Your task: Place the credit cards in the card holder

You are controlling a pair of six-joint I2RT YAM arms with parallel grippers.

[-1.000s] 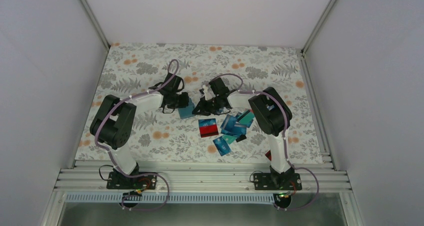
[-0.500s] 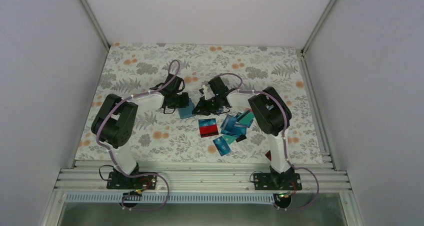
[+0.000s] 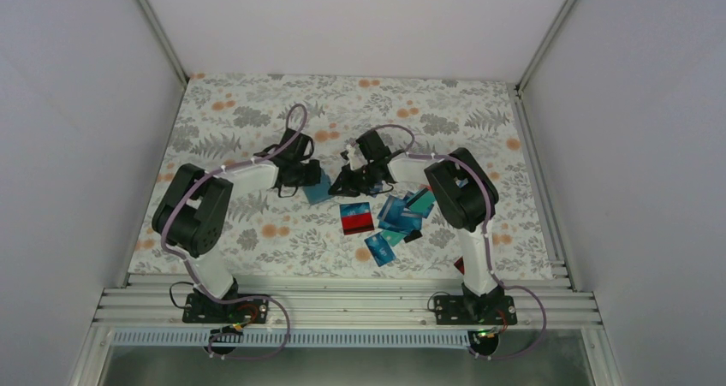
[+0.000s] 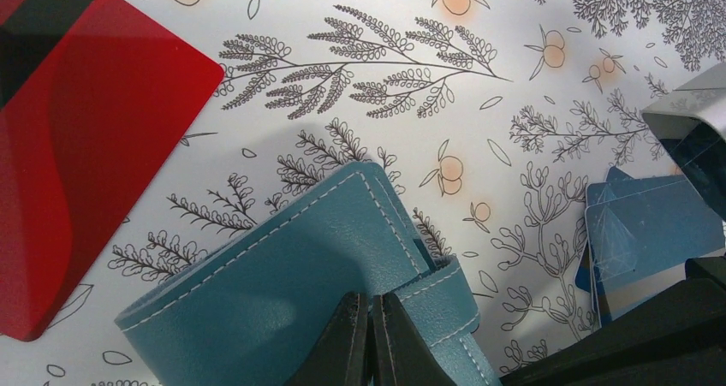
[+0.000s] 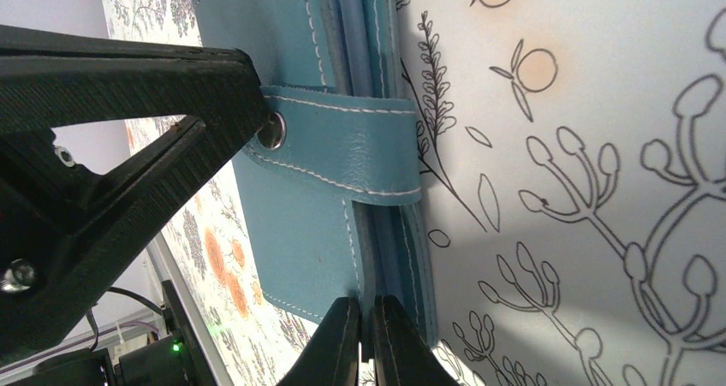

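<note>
Holder (image 3: 319,189) sits mid-table on the floral cloth (image 3: 240,112), between both arms. Left gripper (image 4: 370,316) is pinched tight on the holder's strap (image 4: 432,305). Right gripper (image 5: 368,317) is also closed, nipping one cover edge beside the pockets. A left finger touches the snap (image 5: 272,130). Red card (image 3: 356,220) lies just nearside of the holder. Blue cards (image 3: 402,215) are fanned to its right, partly under the right arm. Bare cloth runs out to the far and left edges. Walls (image 3: 77,103) stand close on both sides.
</note>
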